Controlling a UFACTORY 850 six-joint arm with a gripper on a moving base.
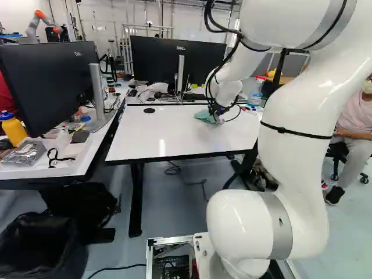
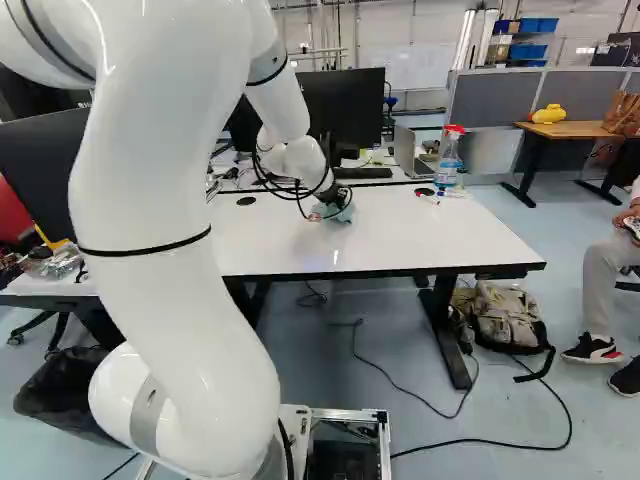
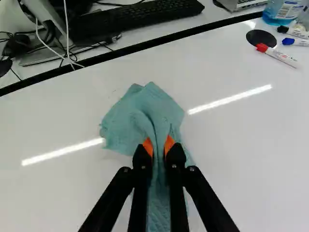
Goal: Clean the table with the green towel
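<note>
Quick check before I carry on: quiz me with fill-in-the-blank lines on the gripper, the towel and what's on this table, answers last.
The gripper is shut on the towel with pads coloured ____.
The tabletop under the towel is ____.
The marker nearest the towel has a ____ cap.
In the right base view, the spray bottle stands to the ____ of the gripper.

Missing words: orange; white; red; right

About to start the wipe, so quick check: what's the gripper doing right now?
Gripper: closed on the green towel, a fold of it pinched between the orange pads.
</note>
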